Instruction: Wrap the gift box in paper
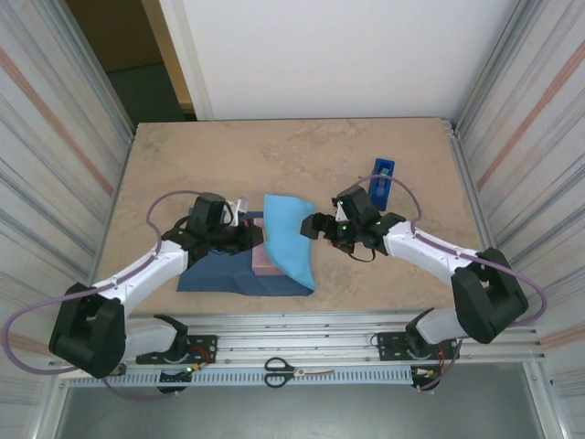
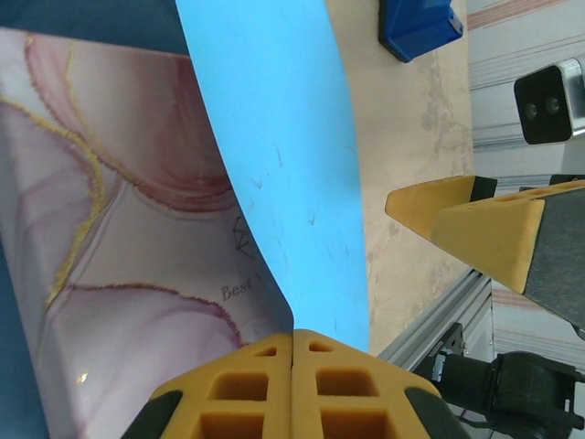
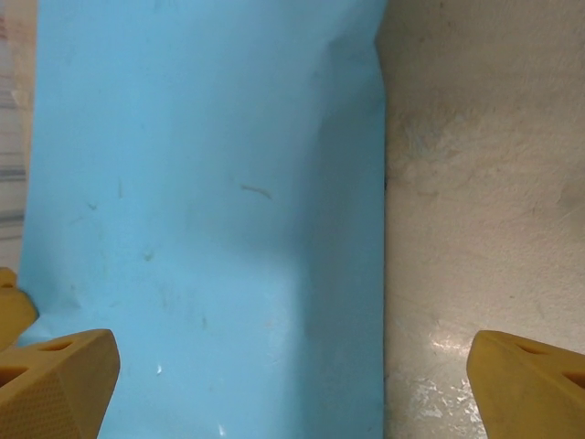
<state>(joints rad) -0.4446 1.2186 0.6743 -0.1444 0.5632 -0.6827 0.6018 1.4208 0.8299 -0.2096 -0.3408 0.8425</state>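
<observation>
**Wrapping barely begun: one flap raised over the box**

The small square gift box with a pink-and-white marbled skin (image 2: 119, 238) sits near the middle of the bench, on a large thin sheet of paper, navy on one face and sky blue on the other (image 1: 288, 233). Only the first fold looks under way. The paper's right part rises and curls over the box, sky-blue face up, while the navy part lies flat to the left and near side. The left hand (image 2: 292, 334) is clenched on the flap's edge above the box. The right hand (image 3: 292, 352) is released, its fingers wide apart over the flap's right edge, grasping nothing. Marbled box surface shows uncovered and no tape is visible, so the other flaps, the ends and the taping appear left to do.

The bench (image 1: 302, 155) is a tan, mottled slab. A narrow dark-blue tape dispenser (image 1: 382, 178) stands far right, well apart from the paper. Black-handled scissors (image 1: 297, 371) lie on the near metal rail. Ribbed metal panels (image 1: 46, 137) close the left and right sides, and a white wall (image 1: 338, 55) stands at the far end.
</observation>
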